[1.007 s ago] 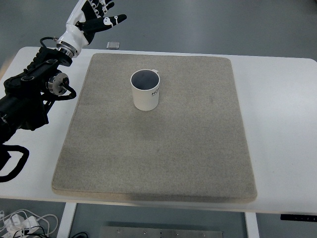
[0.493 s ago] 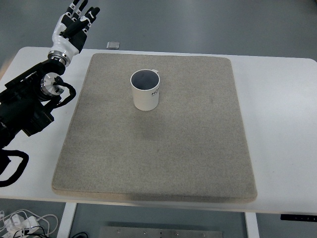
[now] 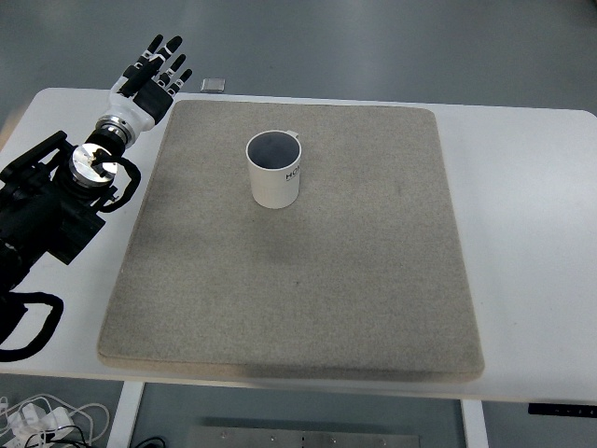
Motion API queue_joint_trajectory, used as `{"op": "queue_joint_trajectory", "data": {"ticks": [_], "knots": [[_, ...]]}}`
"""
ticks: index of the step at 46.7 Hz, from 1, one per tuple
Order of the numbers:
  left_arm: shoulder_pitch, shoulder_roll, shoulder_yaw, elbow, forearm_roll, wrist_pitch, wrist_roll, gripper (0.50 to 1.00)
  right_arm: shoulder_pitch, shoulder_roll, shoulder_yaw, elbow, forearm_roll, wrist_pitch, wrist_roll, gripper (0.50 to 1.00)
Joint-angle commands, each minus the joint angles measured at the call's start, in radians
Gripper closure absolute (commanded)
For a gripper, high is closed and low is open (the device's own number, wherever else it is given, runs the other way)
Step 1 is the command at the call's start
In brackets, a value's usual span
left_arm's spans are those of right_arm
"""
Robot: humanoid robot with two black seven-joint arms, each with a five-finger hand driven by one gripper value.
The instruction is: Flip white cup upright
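While white cup [image 3: 274, 171] stands upright on mat [image 3: 308, 280] — left hand [image 3: 149, 78] fingers spread, empty, well apart

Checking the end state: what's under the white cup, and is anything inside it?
The white cup stands upright on the grey mat, mouth up. Its interior looks dark and empty; the mat patch beneath its base is hidden.

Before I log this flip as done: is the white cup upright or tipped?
Upright: the white cup stands on the mat, open mouth facing up, dark interior visible.
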Motion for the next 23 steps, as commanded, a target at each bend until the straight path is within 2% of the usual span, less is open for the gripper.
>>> {"op": "queue_joint_trajectory", "data": {"ticks": [1,23], "knots": [[0.006,-0.015,-0.025,0.008,-0.003,-0.023,0.000,0.506,-0.001,0.000,0.002,0.000,0.000,0.000,0.000,0.548],[0.007,-0.032,-0.036,0.020,-0.005,-0.036,0.000,0.506,0.001,0.000,0.002,0.000,0.002,0.005,-0.002,0.548]]}}
